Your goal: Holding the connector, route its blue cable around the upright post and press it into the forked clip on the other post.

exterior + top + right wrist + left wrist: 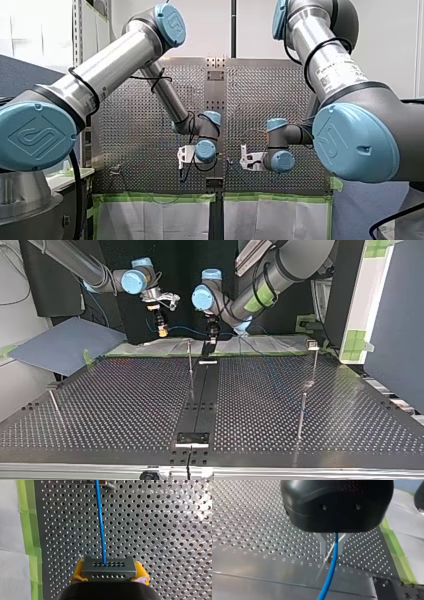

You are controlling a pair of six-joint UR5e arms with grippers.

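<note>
Two sets of jaws are on the line. My right jaws, with yellow pads point(143, 573), are clamped on the dark grey, hole-faced connector block point(108, 567). They hold it above the perforated metal counter point(125, 400), near its edge on the arms' side. My left jaws stand apart, with the metal fingers point(322, 545) either side of the thin blue cable point(332, 565), which passes through the gap unpinched.

The block's long axis lies across my right jaws. The cable leaves its holed face at right angles and runs straight over to my left jaws.

I judge the routing is only beginning: the slim upright metal post point(190, 367) stands just beside the cable and looks not yet wrapped. Next I must carry the cable round that post, keeping it taut, then bring it to the forked clip. A small-headed post point(313, 347) near the counter's corner may be that clip, but it is too small to tell.
</note>
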